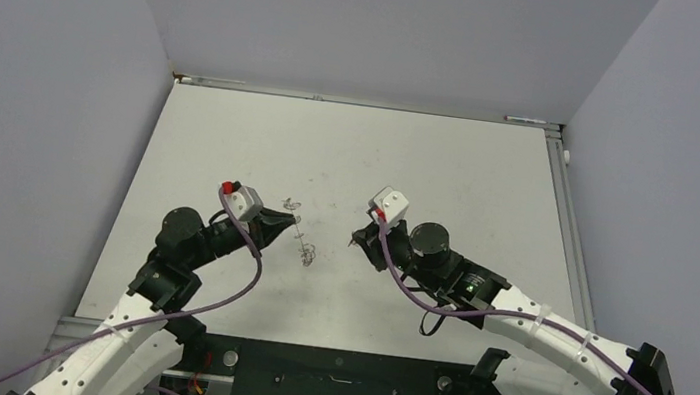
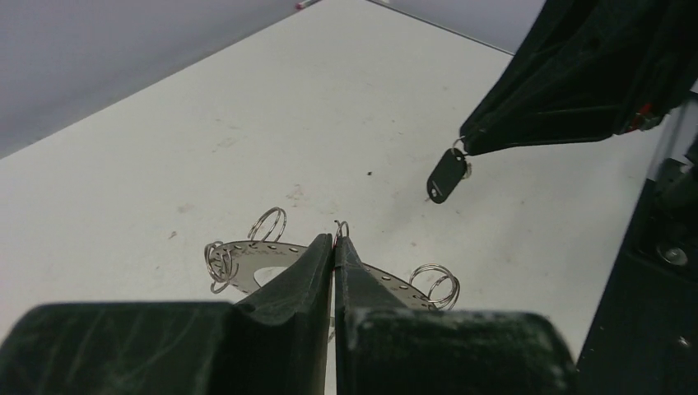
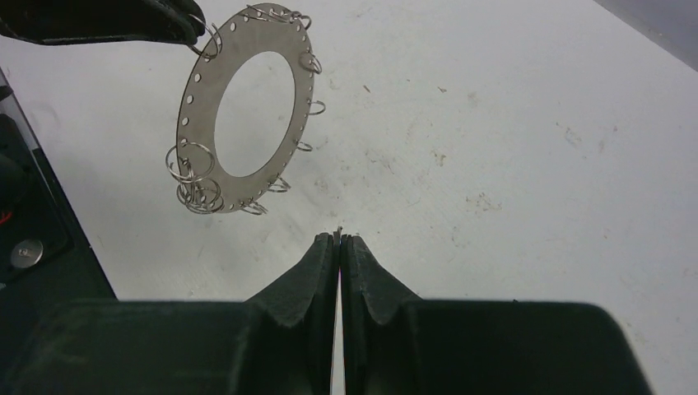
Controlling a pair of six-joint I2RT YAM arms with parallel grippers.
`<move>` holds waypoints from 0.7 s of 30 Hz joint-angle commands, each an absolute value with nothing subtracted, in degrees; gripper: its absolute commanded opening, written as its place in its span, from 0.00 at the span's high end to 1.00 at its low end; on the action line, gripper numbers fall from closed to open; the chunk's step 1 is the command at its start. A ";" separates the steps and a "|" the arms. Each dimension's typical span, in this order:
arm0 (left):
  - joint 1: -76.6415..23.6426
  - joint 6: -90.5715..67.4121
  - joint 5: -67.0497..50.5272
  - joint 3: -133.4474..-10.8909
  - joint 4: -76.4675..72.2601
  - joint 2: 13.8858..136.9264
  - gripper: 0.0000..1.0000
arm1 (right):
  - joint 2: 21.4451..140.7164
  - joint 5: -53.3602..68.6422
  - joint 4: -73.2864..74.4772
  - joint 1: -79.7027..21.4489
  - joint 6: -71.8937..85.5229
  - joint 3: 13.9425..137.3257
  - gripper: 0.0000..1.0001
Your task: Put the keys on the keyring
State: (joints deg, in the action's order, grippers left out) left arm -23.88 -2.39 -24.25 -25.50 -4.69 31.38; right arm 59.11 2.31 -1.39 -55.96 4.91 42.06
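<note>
My left gripper (image 1: 291, 219) (image 2: 333, 240) is shut on a wire loop at the rim of the keyring (image 2: 247, 251), a flat grey ring with several wire loops, and holds it above the table. The keyring (image 3: 197, 107) hangs face-on at the upper left of the right wrist view and shows edge-on from the top (image 1: 302, 239). My right gripper (image 1: 357, 237) (image 3: 339, 239) is shut on the key, to the right of the keyring and apart from it. The key's black head (image 2: 447, 174) dangles below the right fingertips (image 2: 477, 140). In the right wrist view only a metal sliver shows between them.
The white table (image 1: 410, 165) is walled by grey panels at the left, back and right. A black mounting rail (image 1: 335, 367) runs along the near edge. The left arm's black base (image 3: 33, 247) stands at the left of the right wrist view.
</note>
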 commanded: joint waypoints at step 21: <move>-32.30 14.49 -51.30 -31.28 -0.88 26.67 1.00 | 56.48 25.37 4.19 -57.27 -5.46 50.01 0.95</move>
State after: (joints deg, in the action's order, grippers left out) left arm -30.04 2.98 -49.63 -26.63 -10.68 26.68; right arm 56.62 17.82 6.81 -56.45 -1.65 47.03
